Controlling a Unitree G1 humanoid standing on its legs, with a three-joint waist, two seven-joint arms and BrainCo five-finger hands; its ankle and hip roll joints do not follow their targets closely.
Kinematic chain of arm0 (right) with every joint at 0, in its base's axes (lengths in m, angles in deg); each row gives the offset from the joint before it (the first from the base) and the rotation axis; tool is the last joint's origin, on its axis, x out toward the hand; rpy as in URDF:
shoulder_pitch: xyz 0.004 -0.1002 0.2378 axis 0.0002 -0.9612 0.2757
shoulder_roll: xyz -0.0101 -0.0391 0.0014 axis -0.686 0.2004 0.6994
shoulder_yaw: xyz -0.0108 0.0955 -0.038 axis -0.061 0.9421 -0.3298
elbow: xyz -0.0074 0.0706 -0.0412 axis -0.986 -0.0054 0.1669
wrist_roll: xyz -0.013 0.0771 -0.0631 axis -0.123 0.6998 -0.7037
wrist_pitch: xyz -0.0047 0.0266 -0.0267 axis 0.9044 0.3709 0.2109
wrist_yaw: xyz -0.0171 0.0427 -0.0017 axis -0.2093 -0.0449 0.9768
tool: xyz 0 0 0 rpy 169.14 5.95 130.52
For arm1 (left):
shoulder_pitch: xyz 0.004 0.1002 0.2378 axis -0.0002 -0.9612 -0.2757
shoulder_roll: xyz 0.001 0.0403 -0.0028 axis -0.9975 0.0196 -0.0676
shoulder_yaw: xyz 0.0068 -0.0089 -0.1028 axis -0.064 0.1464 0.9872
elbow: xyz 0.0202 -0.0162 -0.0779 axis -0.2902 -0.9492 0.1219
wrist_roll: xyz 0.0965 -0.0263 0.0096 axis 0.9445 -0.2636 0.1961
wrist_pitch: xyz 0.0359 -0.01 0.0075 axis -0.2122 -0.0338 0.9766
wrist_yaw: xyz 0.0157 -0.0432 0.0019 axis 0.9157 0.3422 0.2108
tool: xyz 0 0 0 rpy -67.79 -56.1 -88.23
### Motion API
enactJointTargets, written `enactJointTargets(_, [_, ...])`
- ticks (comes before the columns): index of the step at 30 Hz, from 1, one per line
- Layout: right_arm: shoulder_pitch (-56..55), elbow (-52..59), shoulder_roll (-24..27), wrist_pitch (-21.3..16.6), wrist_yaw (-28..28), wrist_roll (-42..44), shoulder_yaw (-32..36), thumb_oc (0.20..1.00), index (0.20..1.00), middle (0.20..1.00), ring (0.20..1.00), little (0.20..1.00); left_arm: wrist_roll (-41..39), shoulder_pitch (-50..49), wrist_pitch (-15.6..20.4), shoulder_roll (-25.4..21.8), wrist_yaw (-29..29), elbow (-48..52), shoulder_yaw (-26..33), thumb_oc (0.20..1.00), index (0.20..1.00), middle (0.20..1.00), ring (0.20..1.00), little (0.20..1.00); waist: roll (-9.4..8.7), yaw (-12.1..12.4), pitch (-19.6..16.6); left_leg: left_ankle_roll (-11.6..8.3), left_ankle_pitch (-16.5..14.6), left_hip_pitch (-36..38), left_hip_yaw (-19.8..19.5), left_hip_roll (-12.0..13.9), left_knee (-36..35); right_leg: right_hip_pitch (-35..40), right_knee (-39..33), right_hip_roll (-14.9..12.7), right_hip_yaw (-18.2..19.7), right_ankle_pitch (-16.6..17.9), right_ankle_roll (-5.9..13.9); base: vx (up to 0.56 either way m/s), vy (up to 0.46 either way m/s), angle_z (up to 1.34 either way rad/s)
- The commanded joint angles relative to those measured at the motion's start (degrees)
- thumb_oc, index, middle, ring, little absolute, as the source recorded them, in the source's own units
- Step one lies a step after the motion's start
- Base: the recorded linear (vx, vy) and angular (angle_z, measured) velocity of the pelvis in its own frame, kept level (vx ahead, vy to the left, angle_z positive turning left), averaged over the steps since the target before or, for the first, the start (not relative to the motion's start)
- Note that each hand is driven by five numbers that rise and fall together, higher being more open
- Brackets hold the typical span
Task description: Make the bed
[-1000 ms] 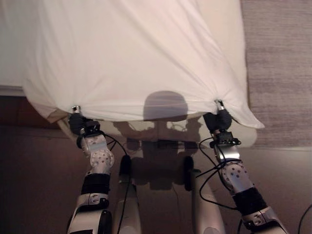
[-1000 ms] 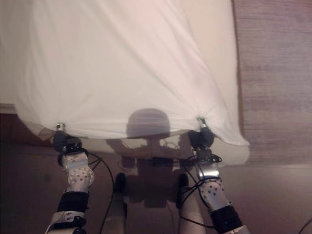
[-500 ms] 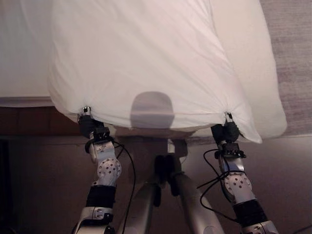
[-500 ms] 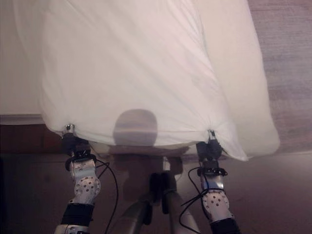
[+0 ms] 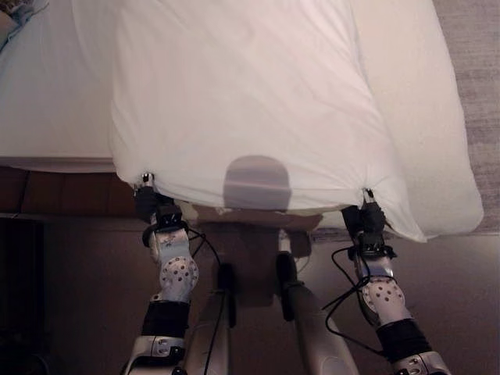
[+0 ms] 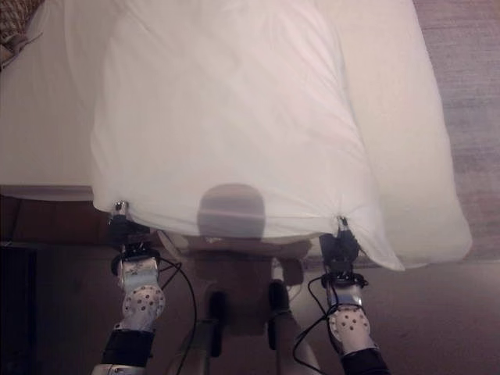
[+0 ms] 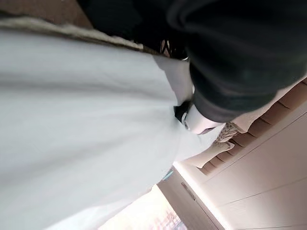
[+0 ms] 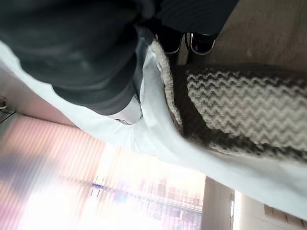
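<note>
A white duvet (image 5: 242, 94) lies spread over the white bed (image 5: 47, 117), and its near edge is lifted just past the foot of the bed. My left hand (image 5: 147, 201) is shut on the left corner of that edge, where the cloth bunches. My right hand (image 5: 367, 219) is shut on the right part of the edge, and a loose corner (image 5: 410, 226) hangs beyond it. In the left wrist view the white cloth (image 7: 86, 120) is gathered under the hand's dark cover (image 7: 230, 72). In the right wrist view the dark cover (image 8: 81, 52) sits over the same white cloth (image 8: 158, 129).
A knitted zigzag blanket (image 8: 240, 105) lies under the duvet's edge. The brown bed frame (image 5: 70, 195) runs below the mattress on the left. A grey rug (image 5: 480, 47) borders the bed on the right. A patterned item (image 5: 12, 12) sits at the far left corner.
The whole picture has shifted, so the camera has moved; more of the bed's left side and right edge shows now. Both hands have kept their hold on the duvet's near edge.
</note>
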Motion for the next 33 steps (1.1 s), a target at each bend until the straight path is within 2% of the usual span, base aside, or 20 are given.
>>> enactJointTargets(1, [-2.0, 3.5, 1.5, -2.3, -2.1, 0.8, 1.2, 0.2, 0.2, 0.2, 0.2, 0.2, 5.3, -4.1, 4.7, -2.2, -0.3, 6.9, 4.0, 0.2, 0.2, 0.2, 0.2, 0.2, 1.17, 0.4, -5.7, 0.07, 13.7, 2.2, 4.6, 1.1, -11.2, 1.2, -2.0, 0.6, 0.8, -1.8, 6.14, 0.0, 0.324, -0.12])
enactJointTargets(2, [-1.9, 3.7, 1.3, -2.1, -2.3, 0.8, 1.0, 0.2, 0.2, 0.2, 0.2, 0.2, 5.4, -3.6, 4.5, -2.6, -0.9, 6.8, 3.2, 0.2, 0.2, 0.2, 0.2, 0.2, 1.77, 0.3, -5.6, -0.14, 11.8, 3.0, 7.5, 0.9, -10.9, 1.2, -1.8, -0.7, 0.6, -1.9, 7.35, -0.06, 0.527, -0.29])
enactJointTargets(3, [-1.3, 4.1, 0.2, -2.5, -2.4, 0.9, 0.4, 0.2, 0.2, 0.2, 0.2, 0.2, 6.1, -2.7, 4.7, -3.9, -1.6, 6.9, 2.1, 0.2, 0.2, 0.2, 0.2, 0.2, 1.03, 0.5, -5.1, -0.27, 10.0, 0.8, 7.0, -0.2, -7.1, 0.5, -4.0, -2.9, 1.8, 0.9, 9.11, -0.06, 0.536, -0.28])
enactJointTargets(4, [-1.3, 4.1, 0.1, -2.5, -2.4, 0.8, 0.5, 0.2, 0.2, 0.2, 0.2, 0.2, 6.1, -2.7, 4.7, -4.0, -1.6, 6.8, 2.1, 0.2, 0.2, 0.2, 0.2, 0.2, 0.93, 0.6, -5.2, -0.14, 9.6, 0.3, 7.0, -0.3, -6.2, 0.4, -4.3, -3.0, 1.9, 1.1, 9.24, -0.07, 0.579, -0.23])
enactJointTargets(5, [-1.7, 4.4, -0.5, -2.5, -3.3, 1.4, 1.2, 0.2, 0.2, 0.2, 0.2, 0.2, 7.8, -2.4, 4.4, -4.7, -1.4, 7.0, 1.7, 0.2, 0.2, 0.2, 0.2, 0.2, 0.36, 0.5, -5.0, 0.22, 8.1, -1.9, 7.5, -2.5, -2.7, 2.3, -8.4, -5.7, 2.4, 3.3, 10.73, 0.07, 0.654, 0.08])
enactJointTargets(6, [-3.0, 5.6, -1.0, -2.7, -3.5, 1.4, 1.6, 0.2, 0.2, 0.2, 0.2, 0.2, 9.1, -1.3, 3.7, -5.8, -1.8, 7.2, -0.7, 0.2, 0.2, 0.2, 0.2, 0.2, 0.04, -0.4, -5.2, 1.14, 2.6, -4.8, 10.1, -6.6, 6.2, 5.6, -13.7, -11.7, 2.9, 7.6, 13.1, 0.1, 0.795, 0.31])
enactJointTargets(8, [-3.4, 5.9, -1.2, -2.5, -3.4, 1.1, 1.8, 0.2, 0.2, 0.2, 0.2, 0.2, 9.8, -1.0, 3.3, -6.3, -2.0, 7.2, -1.4, 0.2, 0.2, 0.2, 0.2, 0.2, 0.05, -0.7, -5.6, 1.92, 1.5, -5.5, 10.3, -7.8, 7.4, 5.9, -15.8, -13.5, 2.9, 10.5, 13.16, 0.1, 0.502, 0.69])
enactJointTargets(10, [-3.5, 5.6, -2.1, -2.0, -3.7, 0.6, 1.8, 0.2, 0.2, 0.2, 0.2, 0.2, 12.9, -2.3, 2.6, -7.0, -2.4, 7.8, -2.1, 0.2, 0.2, 0.2, 0.2, 0.2, 0.48, -0.6, -6.1, 4.55, -1.7, -5.3, 12.7, -10.7, 9.2, 7.1, -23.4, -20.6, 1.1, 22.2, 13.52, 0.15, 0.642, 0.7])
enactJointTargets(11, [-3.3, 5.4, -2.3, -1.7, -3.9, 0.2, 1.6, 0.2, 0.2, 0.2, 0.2, 0.2, 13.7, -3.1, 2.2, -7.1, -3.0, 8.2, -2.2, 0.2, 0.2, 0.2, 0.2, 0.2, 0.83, -0.1, -6.2, 5.1, -2.8, -4.7, 14.0, -10.8, 9.9, 7.8, -25.1, -21.3, -2.3, 21.8, 12.9, 0.15, 0.687, 0.12])
enactJointTargets(12, [-3.6, 5.5, -2.5, -1.3, -4.1, -0.3, 1.4, 0.2, 0.2, 0.2, 0.2, 0.2, 14.9, -3.6, 1.9, -7.4, -3.3, 8.9, -2.5, 0.2, 0.2, 0.2, 0.2, 0.2, 1.0, -0.5, -6.5, 5.63, -2.7, -4.6, 14.2, -11.4, 10.0, 8.4, -23.9, -20.0, -2.7, 18.3, 11.78, 0.13, 0.631, -0.32])
enactJointTargets(15, [-4.4, 4.9, -3.1, -1.8, -4.3, -0.1, 1.7, 0.2, 0.2, 0.2, 0.2, 0.2, 17.1, -4.0, 1.5, -7.8, -3.4, 8.7, -2.4, 0.2, 0.2, 0.2, 0.2, 0.2, 0.45, -1.1, -7.5, 6.02, -2.7, -2.8, 15.9, -13.3, 7.8, 7.1, -23.4, -15.6, -6.0, 14.0, 11.39, 0.1, 0.46, -0.31])
enactJointTargets(17, [-4.6, 4.1, -2.9, -1.8, -4.2, -0.3, 1.5, 0.2, 0.2, 0.2, 0.2, 0.2, 19.1, -4.1, 1.0, -7.7, -3.2, 8.9, -2.7, 0.2, 0.2, 0.2, 0.2, 0.2, -0.44, -1.6, -6.8, 6.49, -2.8, -0.2, 17.3, -15.1, 6.4, 6.7, -20.8, -10.0, -7.1, 9.9, 10.67, 0.06, 0.395, -0.19])
enactJointTargets(19, [-4.8, 4.0, -3.0, -1.9, -4.2, -0.2, 1.5, 0.2, 0.2, 0.2, 0.2, 0.2, 19.6, -4.4, 0.7, -7.6, -3.0, 8.6, -2.5, 0.2, 0.2, 0.2, 0.2, 0.2, -0.64, -1.6, -6.6, 6.7, -2.9, 1.0, 17.9, -15.4, 5.6, 6.5, -19.9, -8.3, -6.2, 9.0, 10.45, 0.03, 0.192, -0.16])
enactJointTargets(21, [-4.9, 3.6, -3.3, -2.3, -4.1, 0.0, 1.4, 0.2, 0.2, 0.2, 0.2, 0.2, 19.5, -4.7, 0.8, -7.0, -2.5, 8.4, -2.6, 0.2, 0.2, 0.2, 0.2, 0.2, -0.83, -1.5, -6.5, 6.79, -2.5, 2.5, 18.7, -16.4, 3.9, 5.5, -17.9, -4.4, -5.2, 8.3, 10.14, 0.01, 0.132, -0.22])
enactJointTargets(22, [-4.8, 3.2, -3.1, -2.7, -3.9, 0.0, 0.9, 0.2, 0.2, 0.2, 0.2, 0.2, 20.0, -5.1, 0.5, -6.6, -2.1, 8.3, -3.1, 0.2, 0.2, 0.2, 0.2, 0.2, -0.79, -1.7, -6.3, 6.98, -1.7, 3.6, 18.9, -17.2, 2.4, 3.5, -15.4, -0.7, -4.2, 8.2, 9.94, 0.0, 0.098, -0.24])
enactJointTargets(24, [-4.8, 3.2, -3.0, -2.9, -3.9, 0.3, 0.9, 0.2, 0.2, 0.2, 0.2, 0.2, 20.4, -5.2, 0.0, -6.7, -2.1, 8.2, -3.3, 0.2, 0.2, 0.2, 0.2, 0.2, -0.69, -1.6, -6.3, 7.06, -1.2, 4.4, 18.7, -17.8, 0.9, 2.8, -14.0, 1.2, -4.0, 7.8, 9.73, 0.01, 0.023, -0.18])
enactJointTargets(25, [-5.2, 3.3, -2.6, -3.0, -4.0, 0.2, 0.6, 0.2, 0.2, 0.2, 0.2, 0.2, 19.6, -5.5, -0.2, -6.2, -2.0, 7.7, -3.5, 0.2, 0.2, 0.2, 0.2, 0.2, -0.03, -2.0, -6.5, 7.44, -0.4, 5.5, 18.1, -18.6, -1.4, 1.3, -11.7, 4.1, -3.1, 7.5, 9.25, 0.01, -0.019, -0.08])
enactJointTargets(28, [-6.1, 4.3, -2.2, -3.1, -3.7, -0.1, 0.5, 0.2, 0.2, 0.2, 0.2, 0.2, 20.0, -5.6, -0.6, -5.8, -1.9, 6.8, -3.7, 0.2, 0.2, 0.2, 0.2, 0.2, 0.63, -2.5, -6.8, 7.79, 0.0, 6.0, 17.5, -19.4, -2.1, 1.0, -11.1, 4.8, -2.3, 7.1, 8.64, 0.02, -0.053, 0.2])
enactJointTargets(32, [-6.9, 4.7, -0.3, -2.8, -2.9, -1.4, 0.7, 0.2, 0.2, 0.2, 0.2, 0.2, 19.1, -6.3, -0.3, -4.4, -1.9, 6.0, -3.4, 0.2, 0.2, 0.2, 0.2, 0.2, 2.3, -2.1, -7.6, 6.98, -0.8, 4.3, 18.1, -19.2, 1.7, 4.0, -13.3, 3.5, -1.8, 6.4, 7.12, 0.0, -0.129, 0.09])
enactJointTargets(33, [-7.2, 4.6, 0.4, -2.4, -3.0, -1.9, 0.6, 0.2, 0.2, 0.2, 0.2, 0.2, 18.9, -6.6, -0.5, -4.0, -2.4, 5.4, -3.6, 0.2, 0.2, 0.2, 0.2, 0.2, 2.36, -1.9, -7.1, 4.97, -0.5, 2.5, 18.6, -19.2, 8.5, 6.6, -14.2, 2.5, -2.7, 5.8, 6.44, -0.02, -0.188, 0.04])
